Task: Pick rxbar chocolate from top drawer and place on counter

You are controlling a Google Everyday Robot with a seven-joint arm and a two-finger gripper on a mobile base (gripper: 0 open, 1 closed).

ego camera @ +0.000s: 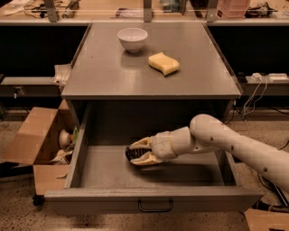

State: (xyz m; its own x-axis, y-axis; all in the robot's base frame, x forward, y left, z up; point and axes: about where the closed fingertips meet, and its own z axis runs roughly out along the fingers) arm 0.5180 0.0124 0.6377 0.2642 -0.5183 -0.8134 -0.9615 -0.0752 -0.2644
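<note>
The top drawer (81, 162) of the grey cabinet is pulled wide open, and its black handle (155, 206) faces me. My gripper (134, 154) reaches in from the right, inside the drawer left of centre. Its pale fingers are shut on the rxbar chocolate (130, 153), a small dark bar gripped by its edges. The bar looks lifted slightly off the drawer floor, and the fingers partly hide it. The counter (189, 76) is the grey metal top directly above the drawer.
A white bowl (132, 39) and a yellow wavy sponge (164, 63) sit near the counter's middle. An open cardboard box (34, 140) with clutter stands on the floor to the left of the drawer. A tan workbench (113, 11) runs along the back.
</note>
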